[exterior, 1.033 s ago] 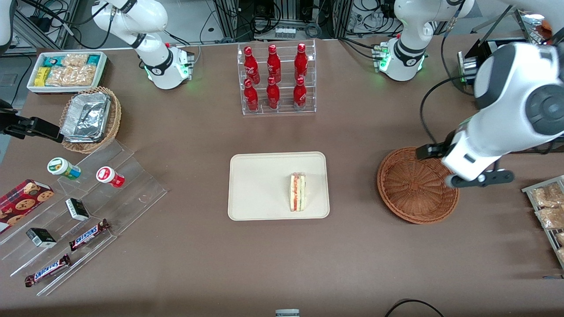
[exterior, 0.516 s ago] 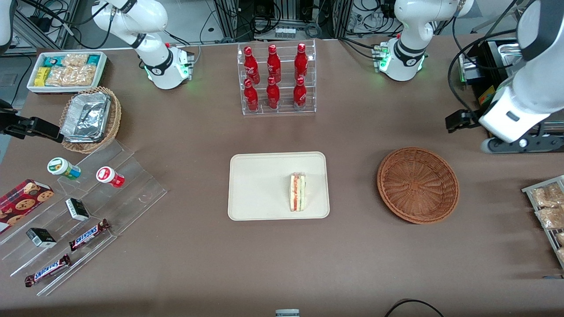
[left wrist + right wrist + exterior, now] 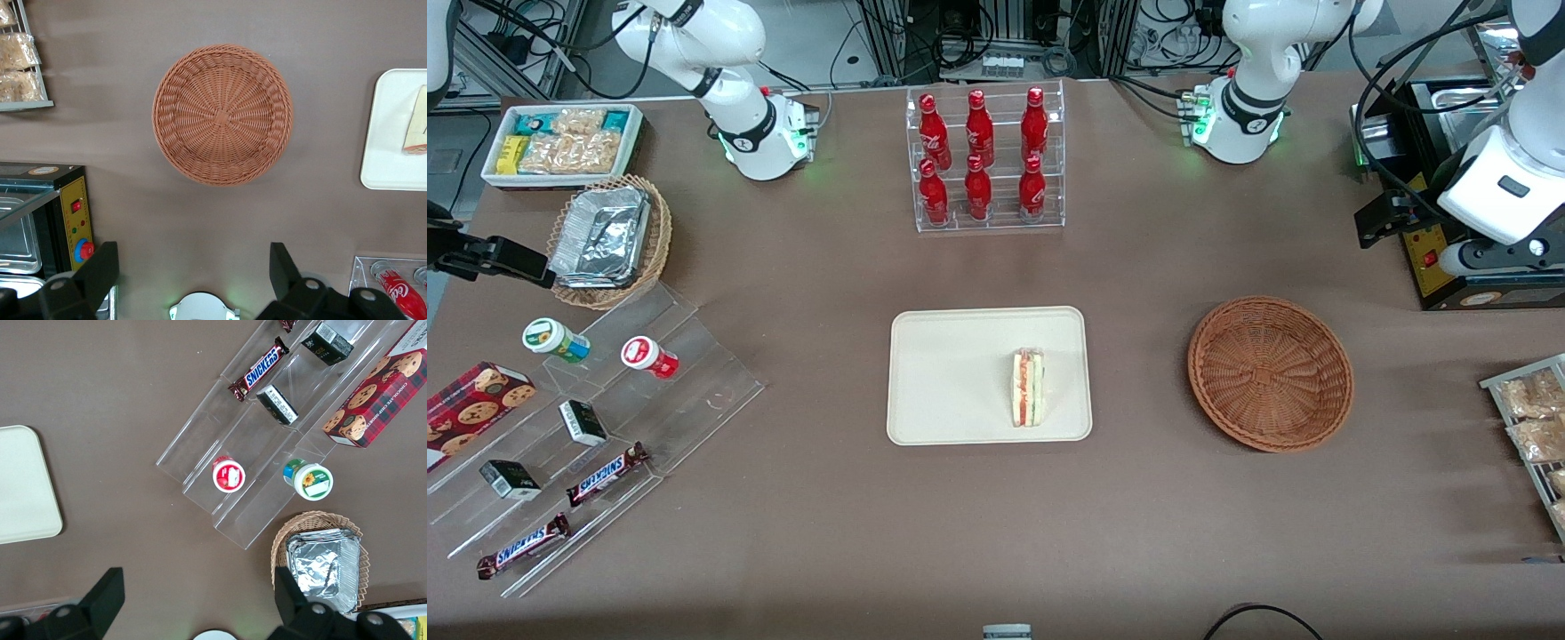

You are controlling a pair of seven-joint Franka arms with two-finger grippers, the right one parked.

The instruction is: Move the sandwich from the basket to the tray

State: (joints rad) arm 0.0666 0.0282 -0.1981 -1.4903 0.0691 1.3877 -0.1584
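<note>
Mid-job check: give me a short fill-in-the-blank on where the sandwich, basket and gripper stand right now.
1. The sandwich lies on the ____.
2. The basket holds ____.
3. The gripper, raised above the table near the oven, has its fingers ____.
4. The rack holds ____ red bottles.

Missing words: tray; nothing; open; six

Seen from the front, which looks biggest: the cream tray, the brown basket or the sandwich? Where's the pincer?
1. Tray
2. Basket, somewhat smaller
3. Sandwich, far smallest, lying on the tray

The pincer is open, above the table, away from the basket.
</note>
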